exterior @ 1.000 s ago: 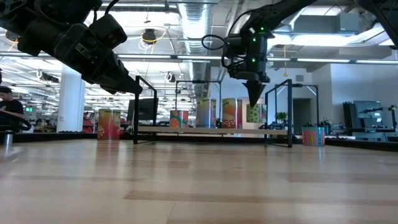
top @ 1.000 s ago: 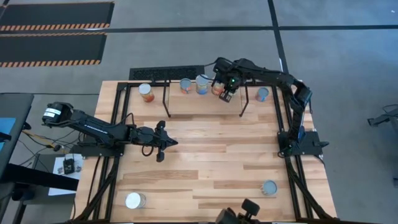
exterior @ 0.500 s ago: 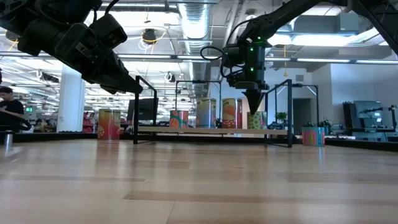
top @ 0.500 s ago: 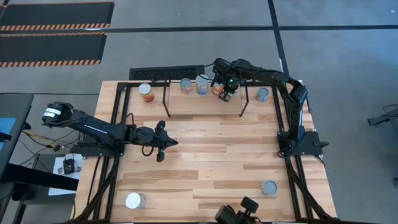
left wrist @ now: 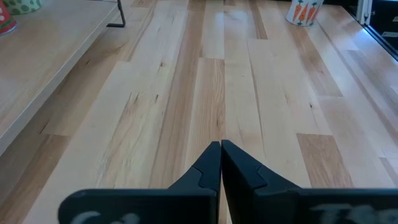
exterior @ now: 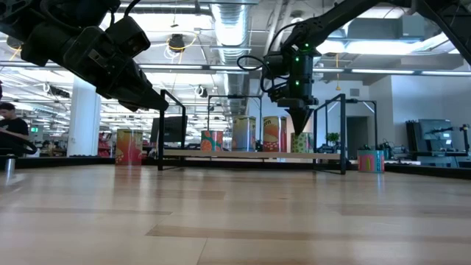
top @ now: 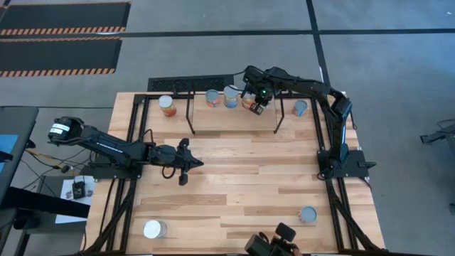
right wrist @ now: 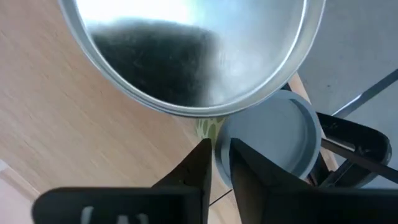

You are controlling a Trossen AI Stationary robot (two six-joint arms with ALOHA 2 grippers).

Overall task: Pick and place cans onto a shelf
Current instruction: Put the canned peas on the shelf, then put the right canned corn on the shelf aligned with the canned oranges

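Left wrist view: carrot-printed can (left wrist: 305,10).

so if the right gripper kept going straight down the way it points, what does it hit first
Most likely the can right under it: the right gripper hangs fingers-down over the shelf, and its wrist view shows that can's grey top under the fingers. How far apart they are is unclear.

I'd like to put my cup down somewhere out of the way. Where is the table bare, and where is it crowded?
The middle of the table is bare wood, between the left gripper and the grey-topped can near the front. The back edge is crowded: the shelf holds four cans, the right gripper hovers over them, and more cans flank it.
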